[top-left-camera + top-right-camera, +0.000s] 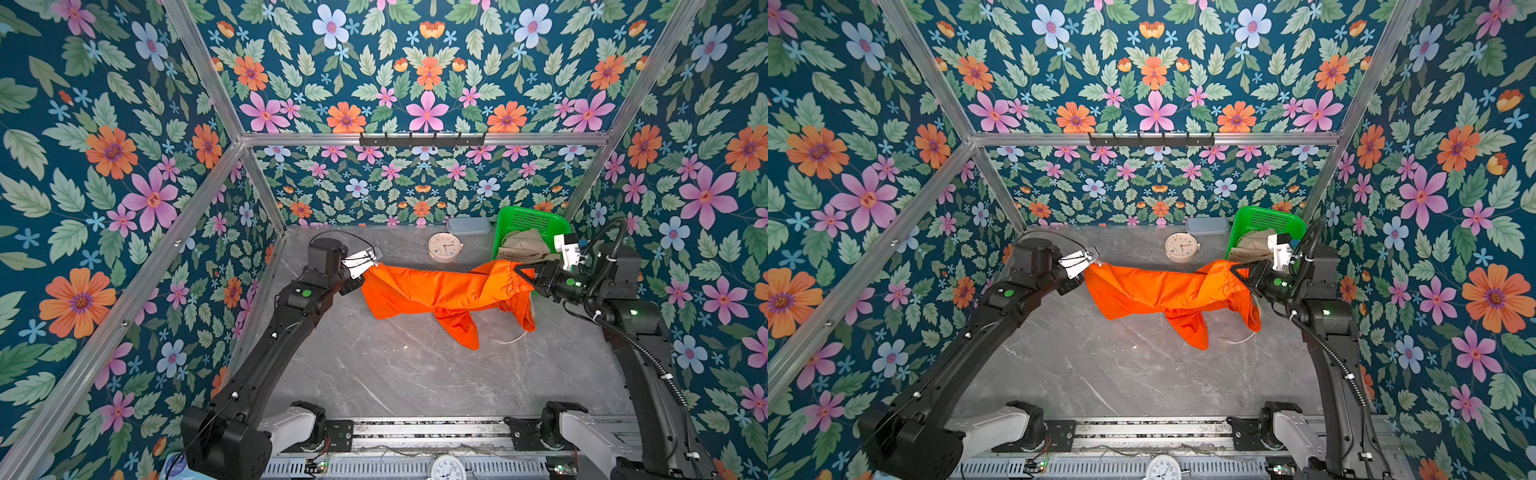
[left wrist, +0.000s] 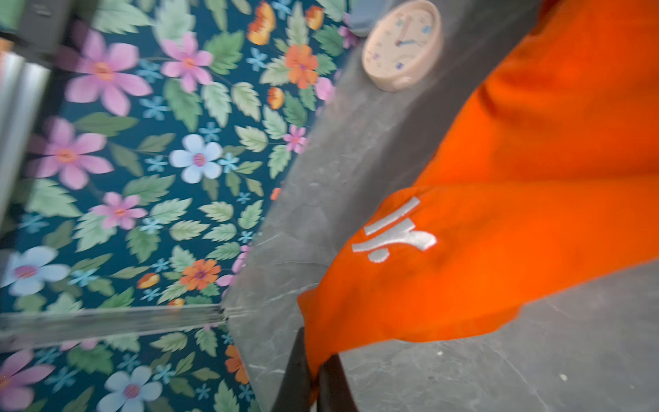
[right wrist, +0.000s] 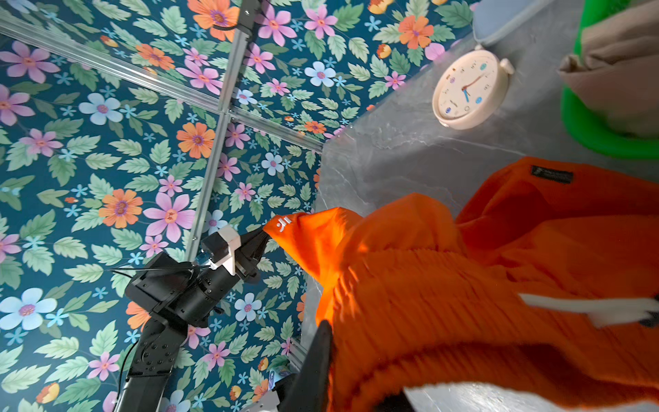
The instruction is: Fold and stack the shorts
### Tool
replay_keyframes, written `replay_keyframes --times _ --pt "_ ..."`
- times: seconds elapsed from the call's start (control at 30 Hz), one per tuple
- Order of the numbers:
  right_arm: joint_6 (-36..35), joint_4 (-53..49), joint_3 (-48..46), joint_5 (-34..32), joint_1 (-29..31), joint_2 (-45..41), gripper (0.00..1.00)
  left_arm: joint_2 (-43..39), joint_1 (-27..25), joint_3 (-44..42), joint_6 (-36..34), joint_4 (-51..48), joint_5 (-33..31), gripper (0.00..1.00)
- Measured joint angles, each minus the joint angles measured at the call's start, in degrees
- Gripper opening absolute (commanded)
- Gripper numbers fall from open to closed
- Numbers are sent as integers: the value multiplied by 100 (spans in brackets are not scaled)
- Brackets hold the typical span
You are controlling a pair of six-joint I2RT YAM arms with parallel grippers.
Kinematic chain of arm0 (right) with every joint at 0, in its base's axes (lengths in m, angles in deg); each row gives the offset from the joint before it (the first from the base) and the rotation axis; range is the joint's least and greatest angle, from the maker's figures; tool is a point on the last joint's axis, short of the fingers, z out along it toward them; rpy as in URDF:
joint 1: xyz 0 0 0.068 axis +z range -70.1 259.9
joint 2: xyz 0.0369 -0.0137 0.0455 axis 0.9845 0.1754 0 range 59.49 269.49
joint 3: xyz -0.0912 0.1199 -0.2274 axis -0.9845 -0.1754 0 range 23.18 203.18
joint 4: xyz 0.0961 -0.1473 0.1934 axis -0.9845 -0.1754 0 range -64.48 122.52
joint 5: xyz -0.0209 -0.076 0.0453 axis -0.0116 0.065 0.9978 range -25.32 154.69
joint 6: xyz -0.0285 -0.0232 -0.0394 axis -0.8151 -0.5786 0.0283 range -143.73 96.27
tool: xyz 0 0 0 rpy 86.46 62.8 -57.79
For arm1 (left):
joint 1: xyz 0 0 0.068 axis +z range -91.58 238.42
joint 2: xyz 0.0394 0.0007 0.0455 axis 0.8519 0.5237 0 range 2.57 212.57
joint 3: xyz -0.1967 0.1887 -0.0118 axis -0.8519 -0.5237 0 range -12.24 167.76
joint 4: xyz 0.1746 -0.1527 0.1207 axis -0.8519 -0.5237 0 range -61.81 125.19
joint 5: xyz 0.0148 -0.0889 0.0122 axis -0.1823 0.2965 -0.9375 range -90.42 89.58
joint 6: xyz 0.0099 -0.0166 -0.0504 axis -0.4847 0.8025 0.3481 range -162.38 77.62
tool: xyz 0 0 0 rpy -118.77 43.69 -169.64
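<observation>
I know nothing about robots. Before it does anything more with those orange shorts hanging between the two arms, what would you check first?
1. Left tool gripping a leg corner of the orange shorts, near the white logo: ok, shut on cloth.
2. Right tool gripping the elastic waistband: ok.
3. Shorts spread flat between the tools: not ok; twisted, one leg sags.
4. White drawstring tucked away: not ok; it dangles loose.
5. Bare table in front for laying them down: ok.
6. Beige shorts out of the way: ok, in the green basket.

Floral wallpaper (image 1: 124,166), alu frame rails (image 1: 291,138), grey marble tabletop (image 1: 415,374)
</observation>
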Motion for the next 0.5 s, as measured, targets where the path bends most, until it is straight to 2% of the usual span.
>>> replay_keyframes --times 0.27,0.5 --pt "-127 -503 1530 -13 892 577 16 -533 0 1049 649 -302 -1062 0" --pt "-162 -739 2778 -293 2022 1335 16 -778 0 1626 693 -608 -2028 0"
